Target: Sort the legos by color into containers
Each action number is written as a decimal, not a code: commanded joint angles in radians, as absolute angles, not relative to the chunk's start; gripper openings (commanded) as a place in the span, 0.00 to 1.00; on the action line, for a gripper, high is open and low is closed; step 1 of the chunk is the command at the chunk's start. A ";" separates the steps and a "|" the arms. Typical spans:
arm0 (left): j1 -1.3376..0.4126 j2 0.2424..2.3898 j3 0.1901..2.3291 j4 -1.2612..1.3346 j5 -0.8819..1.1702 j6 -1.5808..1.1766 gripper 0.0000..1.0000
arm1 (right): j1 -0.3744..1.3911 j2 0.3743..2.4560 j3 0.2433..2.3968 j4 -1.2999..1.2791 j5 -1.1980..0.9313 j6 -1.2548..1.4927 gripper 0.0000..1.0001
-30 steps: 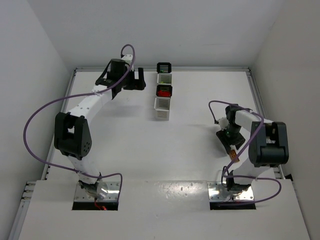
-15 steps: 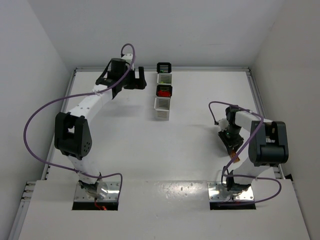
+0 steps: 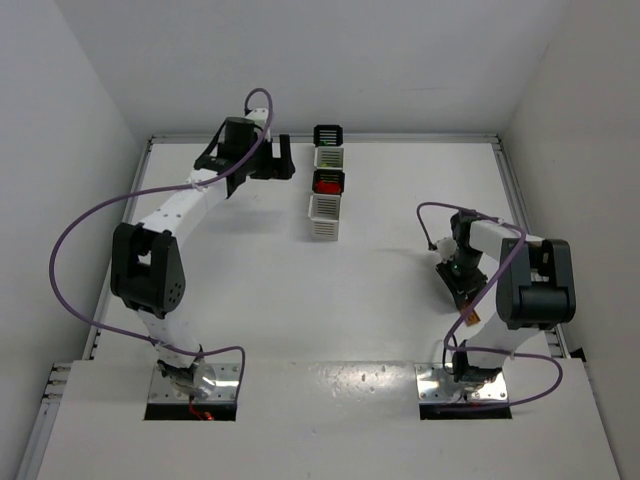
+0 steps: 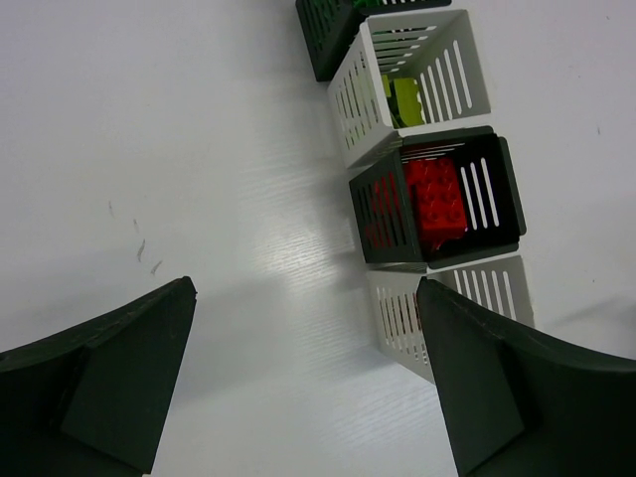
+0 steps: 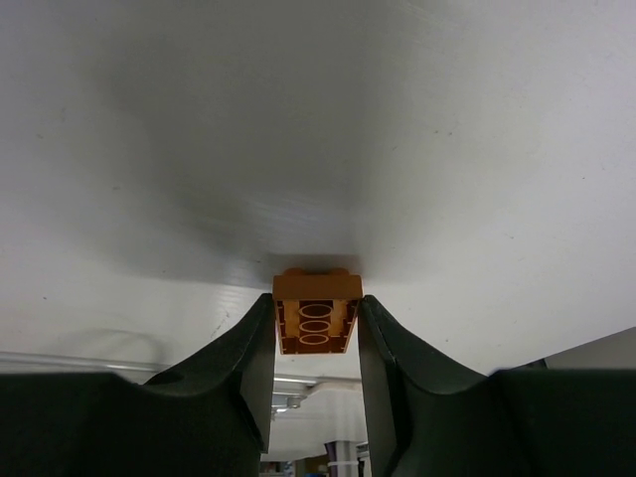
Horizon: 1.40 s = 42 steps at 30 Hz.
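Counter [image 3: 380, 300]: white, carries all items.
Containers [image 3: 326, 185]: four in row, black and white alternating, at 12 o'clock of counter centre.
Left hand [image 4: 305, 293]: spread wide, empty, at 9 o'clock of far containers.
Right hand [image 5: 316, 323]: at 4 o'clock of counter centre, pinching orange lego [image 5: 316, 313] between fingertips.
Red legos [image 4: 434, 194]: inside second-nearest container, black.
Yellow-green lego [image 4: 402, 99]: inside white container just beyond.

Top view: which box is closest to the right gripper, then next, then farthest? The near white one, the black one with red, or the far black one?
From the right gripper:
1. white bin, near end of the row.
2. black bin holding red legos, mid-row.
3. far black bin, back end.
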<state>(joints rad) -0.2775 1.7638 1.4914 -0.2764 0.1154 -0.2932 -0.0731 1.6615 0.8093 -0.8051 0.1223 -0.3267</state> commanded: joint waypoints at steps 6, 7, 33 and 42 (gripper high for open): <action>-0.288 1.767 1.520 -0.255 0.100 -0.308 1.00 | -0.071 1.710 0.870 -0.795 -0.017 -0.345 0.05; -0.288 1.767 1.520 -0.255 0.100 -0.308 1.00 | -0.071 1.710 0.880 -0.820 -0.028 -0.345 0.05; -0.270 1.681 1.397 -0.101 0.187 -0.318 1.00 | 0.262 1.742 1.502 -0.421 -0.516 -0.040 0.00; -0.187 1.700 1.420 -0.169 0.207 -0.377 1.00 | 0.408 1.887 1.559 -0.137 -0.472 0.021 0.00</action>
